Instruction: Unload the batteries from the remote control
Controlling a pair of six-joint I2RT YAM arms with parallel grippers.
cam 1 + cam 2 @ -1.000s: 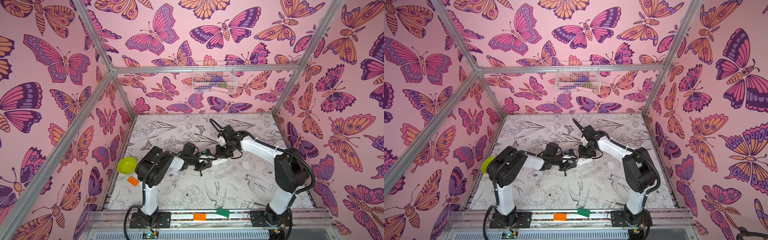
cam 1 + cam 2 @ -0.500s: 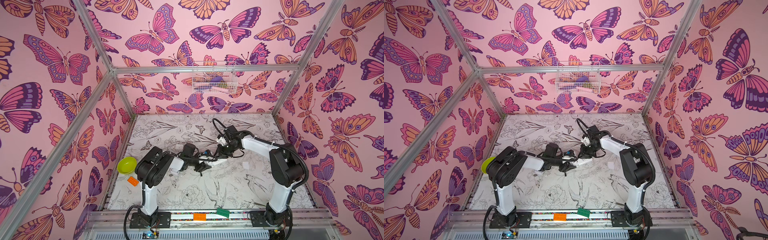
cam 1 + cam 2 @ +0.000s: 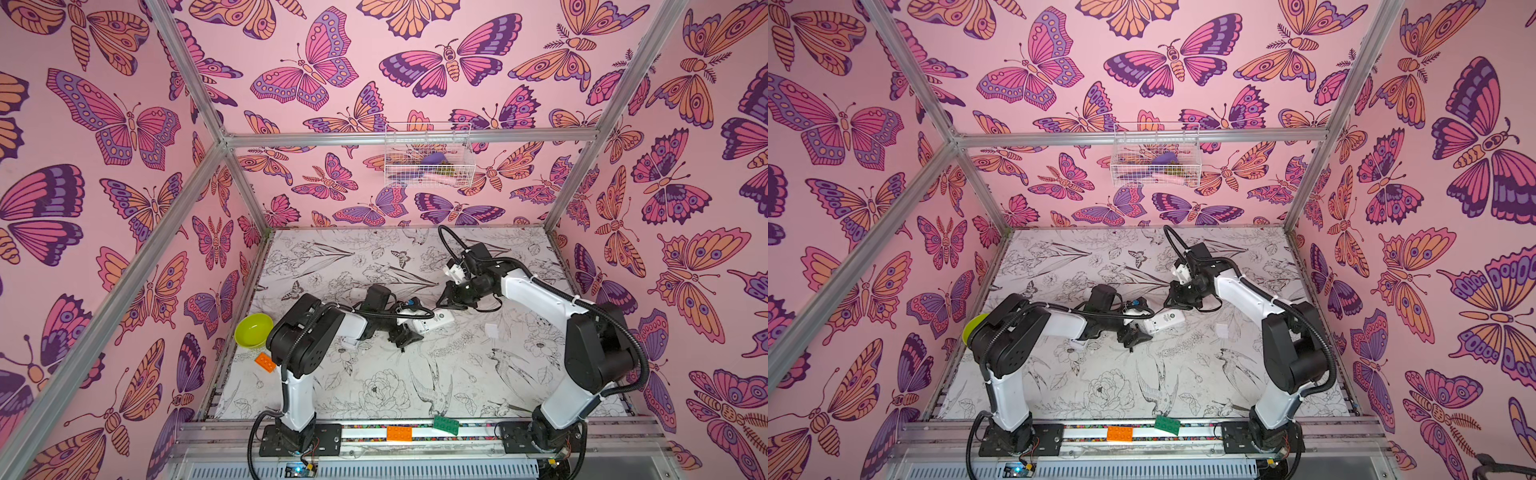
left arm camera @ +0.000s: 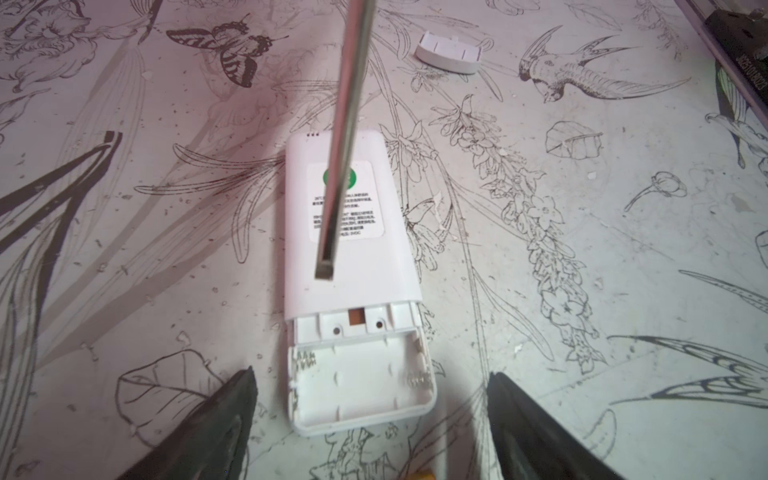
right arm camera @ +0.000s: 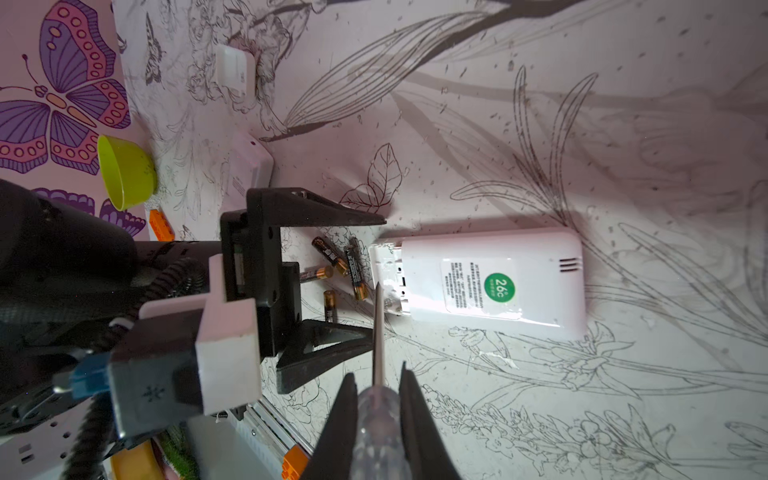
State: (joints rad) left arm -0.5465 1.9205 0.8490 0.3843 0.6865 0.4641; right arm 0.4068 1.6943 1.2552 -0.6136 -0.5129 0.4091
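The white remote control (image 4: 353, 249) lies back up on the mat, its battery compartment (image 4: 361, 386) open and empty. It also shows in both top views (image 3: 432, 322) (image 3: 1165, 321). Several black batteries with gold ends (image 5: 332, 255) lie loose on the mat just off the remote's open end. They sit between the spread fingers of my left gripper (image 5: 376, 276), which stands open and holds nothing (image 4: 370, 374). My right gripper (image 5: 377, 372) is shut on a clear-handled screwdriver (image 5: 376, 428). Its metal shaft (image 4: 340, 166) hangs over the remote's back.
A loose white battery cover (image 4: 449, 54) lies on the mat to the right of the remote (image 3: 491, 331). A second white remote (image 5: 249, 170), a green bowl (image 3: 253, 330) and an orange brick (image 3: 265, 362) sit near the left wall. A wire basket (image 3: 428, 156) hangs on the back wall.
My left gripper's jaws have spread wider beside the remote's open end. The right arm has shifted slightly, the screwdriver still in its grip.
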